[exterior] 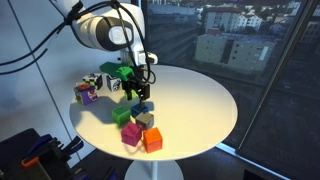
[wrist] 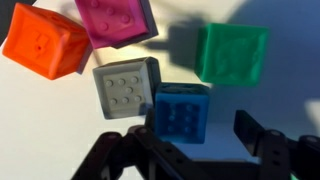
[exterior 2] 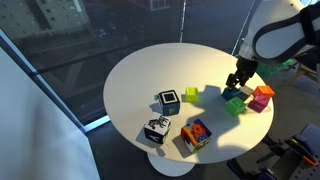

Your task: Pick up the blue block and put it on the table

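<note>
**Fig.** Jaws spread apart and empty, above the cluster of cubes on the white counter (exterior: 200, 100). The blue block (wrist: 182, 112) lies between the jaws, nearer one finger than the other. A grey cube (wrist: 126, 88) touches its corner just ahead of that nearer finger, and a green cube (wrist: 232, 55) sits farther ahead. Likely faults: the nearer finger lands on the grey cube during descent, or uneven closing pushes the block askew and it slips out.

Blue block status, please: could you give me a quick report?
Gripper open over blue block. Block already released. Grey block close beside it.
</note>
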You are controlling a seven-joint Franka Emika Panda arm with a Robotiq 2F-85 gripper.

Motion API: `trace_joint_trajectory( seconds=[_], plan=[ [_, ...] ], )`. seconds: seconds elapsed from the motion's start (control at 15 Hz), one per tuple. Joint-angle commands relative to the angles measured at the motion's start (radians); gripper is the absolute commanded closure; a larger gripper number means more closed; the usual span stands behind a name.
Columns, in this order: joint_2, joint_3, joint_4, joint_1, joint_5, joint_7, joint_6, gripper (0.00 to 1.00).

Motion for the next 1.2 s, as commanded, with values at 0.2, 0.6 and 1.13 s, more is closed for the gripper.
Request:
trace_joint_trajectory(
  seconds=[0.2,0.6,1.13],
  plan=[
    [-0.034,0.007,0.015,0.001,0.009,0.006,-0.069,0.0],
    [-0.091,0.025,0.028,0.005,0.049,-0.003,-0.211,0.0],
    [-0.202,0.044,0.024,0.029,0.015,0.035,-0.416,0.0]
  ],
)
